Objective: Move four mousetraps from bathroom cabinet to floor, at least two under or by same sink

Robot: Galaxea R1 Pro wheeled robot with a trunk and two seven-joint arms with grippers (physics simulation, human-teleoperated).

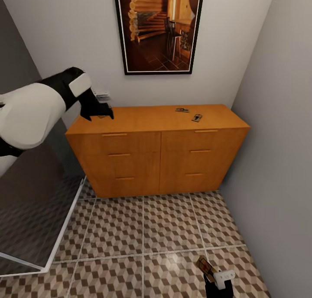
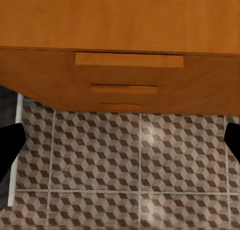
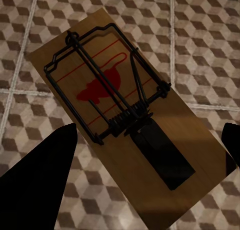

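The robot faces the orange-brown cabinet (image 1: 158, 153) set against the wall under a framed picture (image 1: 158, 28). Its left pincer (image 1: 99, 111) hovers over the cabinet top's left end, fingers spread wide with nothing between them. Two mousetraps lie flat on the top toward the right, one (image 1: 182, 110) nearer the wall, the other (image 1: 197, 117) nearer the front edge, close but apart. Low at the right, the right pincer (image 3: 145, 155) holds a third mousetrap (image 3: 131, 117) above the patterned bathroom floor (image 1: 147, 228); whether its fingers touch the board I cannot tell
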